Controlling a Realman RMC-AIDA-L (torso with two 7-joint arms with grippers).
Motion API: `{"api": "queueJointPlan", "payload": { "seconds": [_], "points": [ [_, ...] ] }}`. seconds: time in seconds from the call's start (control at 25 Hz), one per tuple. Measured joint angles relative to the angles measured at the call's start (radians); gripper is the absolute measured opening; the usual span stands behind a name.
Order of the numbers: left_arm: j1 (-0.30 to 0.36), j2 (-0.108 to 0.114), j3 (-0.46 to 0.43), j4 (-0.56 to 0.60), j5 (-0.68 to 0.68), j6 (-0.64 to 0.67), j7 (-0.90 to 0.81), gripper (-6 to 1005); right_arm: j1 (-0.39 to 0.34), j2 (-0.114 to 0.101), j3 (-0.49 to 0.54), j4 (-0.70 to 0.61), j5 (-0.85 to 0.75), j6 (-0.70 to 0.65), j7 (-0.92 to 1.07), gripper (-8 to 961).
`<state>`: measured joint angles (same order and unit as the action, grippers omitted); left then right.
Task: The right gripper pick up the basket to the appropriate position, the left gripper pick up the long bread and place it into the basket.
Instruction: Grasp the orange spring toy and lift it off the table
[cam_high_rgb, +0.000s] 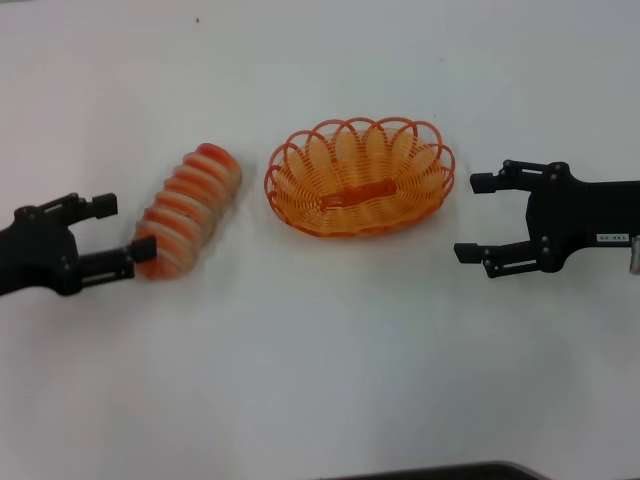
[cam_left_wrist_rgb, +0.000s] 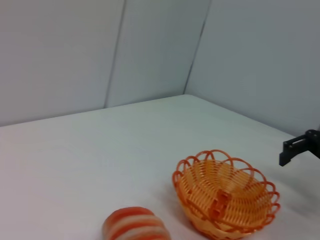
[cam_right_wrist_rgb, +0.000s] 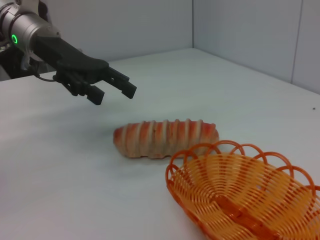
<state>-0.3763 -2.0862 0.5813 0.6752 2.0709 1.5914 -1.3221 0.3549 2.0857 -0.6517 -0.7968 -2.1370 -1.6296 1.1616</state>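
Two things sit on the white tabletop (cam_high_rgb: 320, 350) in the head view: the basket (cam_high_rgb: 360, 177) in the middle, empty, and the long bread (cam_high_rgb: 188, 211) just to its left, apart from it, lying at a slant. Left gripper (cam_high_rgb: 118, 233) is at the bread's near end, fingers spread, lower fingertip above that end, not touching it, nothing held. Right gripper (cam_high_rgb: 472, 217) is just right of the basket, fingers wide apart, short of the rim.

Left wrist view: basket (cam_left_wrist_rgb: 226, 198) low on the tabletop, one end of the bread (cam_left_wrist_rgb: 136, 225) beside it, one tip of the right gripper (cam_left_wrist_rgb: 295, 148) beyond the basket. Own fingers not shown.

Right wrist view: bread (cam_right_wrist_rgb: 166, 138) lies just behind the basket (cam_right_wrist_rgb: 245, 192) rim; left gripper (cam_right_wrist_rgb: 107, 89) hovers above and beyond the bread, fingers parted, not clamped on anything.

Handling guess: basket looks light, thin wire, a bit springy; pinch the looped rim at the end nearest the right gripper. Bread looks light and fairly rigid, ridges give grip; take it across the middle so it stays level and fits lengthwise.
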Motion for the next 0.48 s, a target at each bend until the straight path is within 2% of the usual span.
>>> {"api": "queueJointPlan", "payload": {
  "seconds": [0.16,0.2,0.24,0.36,0.4,0.48],
  "points": [
    [-0.036,0.012,0.002,0.036,0.001,-0.05,-0.223,872,0.001,-0.001,0.016,0.0,0.001,0.0,0.012,954],
    [-0.057,0.028,0.016,0.069,0.007,-0.054,-0.352,872,0.002,-0.001,0.019,0.0,0.001,0.001,0.019,953],
    [-0.057,0.028,0.016,0.069,0.007,-0.054,-0.352,872,0.003,-0.001,0.02,0.0,0.0,0.001,0.027,953],
    [-0.094,0.056,0.051,0.129,0.055,-0.037,-0.558,872,0.005,-0.002,0.021,-0.004,-0.002,0.001,0.044,953],
    [-0.094,0.056,0.051,0.129,0.055,-0.037,-0.558,872,0.006,-0.002,0.022,-0.004,-0.002,0.001,0.047,953],
    [-0.16,0.085,0.114,0.181,0.153,-0.018,-0.764,873,0.008,-0.002,0.024,-0.004,-0.002,0.003,0.049,953]
  ]
}}
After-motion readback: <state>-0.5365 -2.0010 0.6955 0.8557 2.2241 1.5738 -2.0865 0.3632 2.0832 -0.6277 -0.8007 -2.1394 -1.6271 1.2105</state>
